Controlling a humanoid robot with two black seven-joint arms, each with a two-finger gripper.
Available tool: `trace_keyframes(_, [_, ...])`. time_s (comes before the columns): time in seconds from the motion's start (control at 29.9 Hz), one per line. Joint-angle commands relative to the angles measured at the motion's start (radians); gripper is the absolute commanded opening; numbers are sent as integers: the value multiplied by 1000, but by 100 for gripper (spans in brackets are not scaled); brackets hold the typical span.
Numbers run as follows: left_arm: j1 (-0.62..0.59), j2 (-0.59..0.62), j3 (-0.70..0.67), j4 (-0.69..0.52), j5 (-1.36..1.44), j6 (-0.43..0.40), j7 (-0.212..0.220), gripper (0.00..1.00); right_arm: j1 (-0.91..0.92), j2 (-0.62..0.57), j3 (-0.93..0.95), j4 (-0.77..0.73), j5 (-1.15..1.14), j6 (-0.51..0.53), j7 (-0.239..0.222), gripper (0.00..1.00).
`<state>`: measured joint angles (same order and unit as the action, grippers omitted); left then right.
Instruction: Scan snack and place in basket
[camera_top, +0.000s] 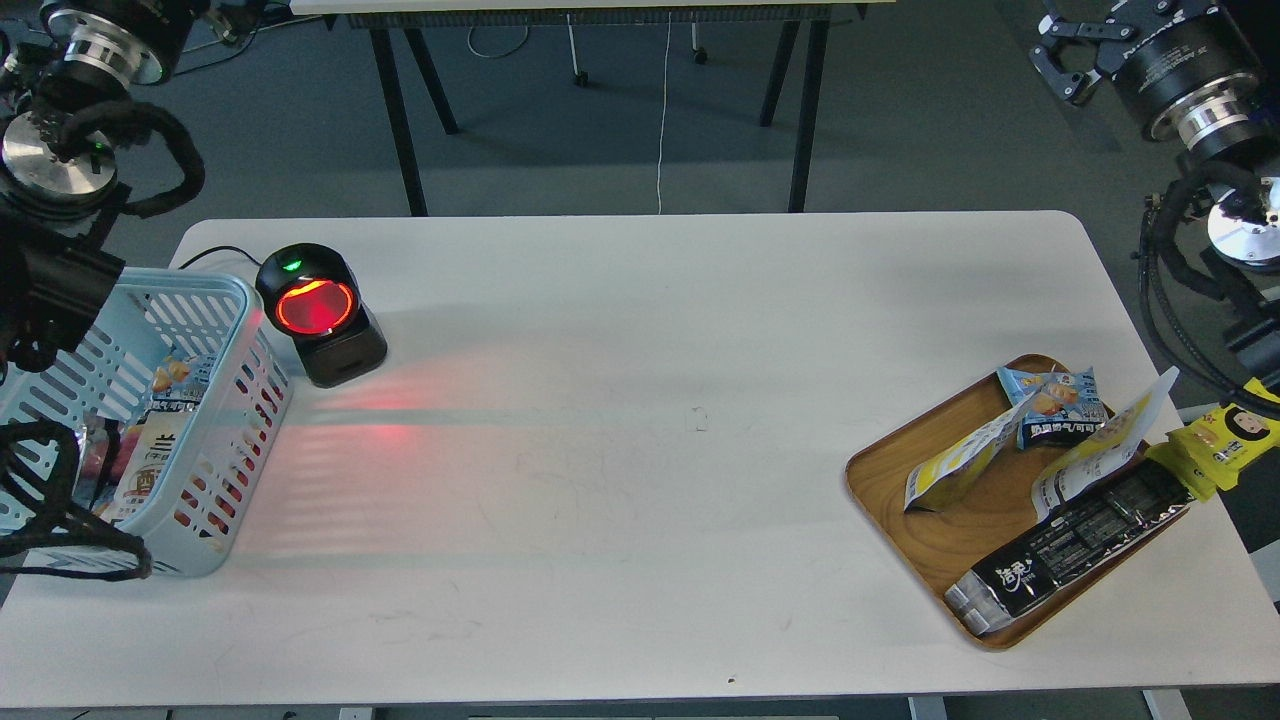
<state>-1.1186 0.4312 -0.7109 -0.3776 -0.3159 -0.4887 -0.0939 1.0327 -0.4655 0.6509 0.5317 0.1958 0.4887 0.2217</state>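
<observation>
Two white snack pouches with yellow panels lie tilted on an oval wooden tray (890, 480) at the right: one (955, 465) at its middle, the other (1095, 450) nearer its right rim. The light-blue slotted basket (235, 300) stands at the table's left edge with several packets inside. My right gripper (1072, 55) hovers high at the top right, far above the tray, open and empty. Only a dark bit of my left gripper (228, 14) shows at the top left edge, so its fingers cannot be told apart.
A black scanner (318, 312) with a glowing red window stands right of the basket, casting red light on the white table (620, 420). The tray also holds a light-blue packet (1055, 400) and a long black bar packet (1070, 550). A yellow packet (1225, 440) overhangs the table's right edge.
</observation>
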Motion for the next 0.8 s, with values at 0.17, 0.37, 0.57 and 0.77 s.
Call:
trace_keyframes(0.17, [8, 4, 16, 0, 9, 0, 2, 100, 4, -12, -31, 24, -1, 0, -1, 100])
trace_keyframes(0.37, [8, 6, 13, 3, 8, 0, -4, 100, 55, -76, -92, 53, -18, 0, 7, 99])
trace_keyframes(0.57, [5, -6, 1, 68, 3, 0, -3, 100, 251, -225, -324, 270, -304, 0, 51, 98])
trace_keyframes(0.77, [-6, -34, 8, 68, 3, 0, -6, 100, 414, -353, -473, 591, -767, 0, 94, 97])
